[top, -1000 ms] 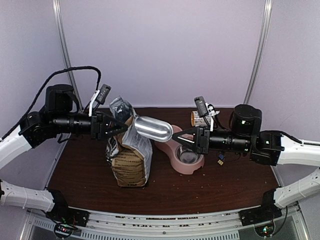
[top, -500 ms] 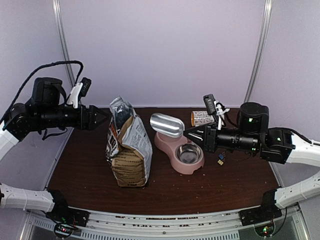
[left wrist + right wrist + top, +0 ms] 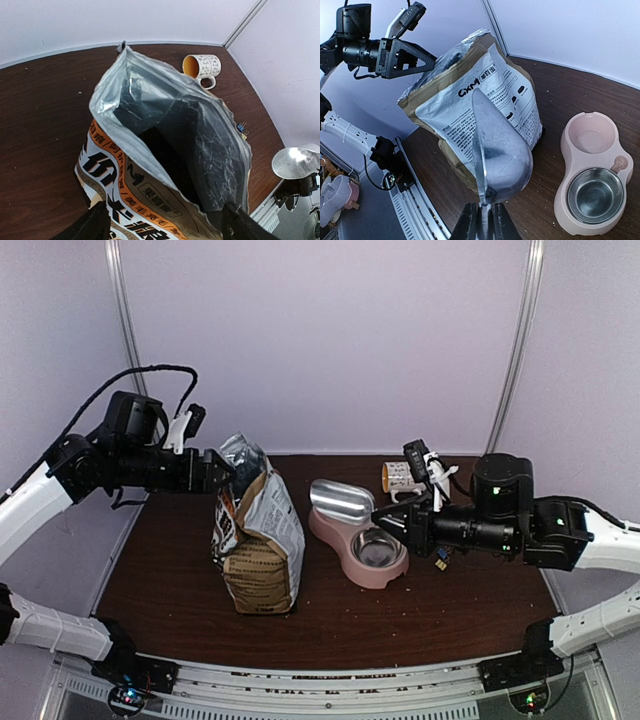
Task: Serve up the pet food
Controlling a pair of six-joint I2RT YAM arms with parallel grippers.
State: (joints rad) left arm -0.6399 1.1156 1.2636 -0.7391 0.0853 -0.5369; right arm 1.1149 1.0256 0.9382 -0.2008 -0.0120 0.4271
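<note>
Left of centre on the dark table [image 3: 420,610]: a brown-and-white bag [image 3: 258,540], upright, foil-lined top gaping. Just right, a pink double bowl [image 3: 365,578] with a steel dish [image 3: 378,550] in its nearer well, a silver scoop [image 3: 342,502] aloft over the farther one. Beyond, a mug [image 3: 398,476] on its side.

Open foil-lined bag [image 3: 165,115] on dark table [image 3: 40,100] — mug [image 3: 202,67] on its side beyond, metal scoop [image 3: 295,162] right.

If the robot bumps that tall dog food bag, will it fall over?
Probably: the bag stands tall on a narrow base, so it may tip. Its crinkled foil mouth looks floppy and would likely crumple, not push back.
</note>
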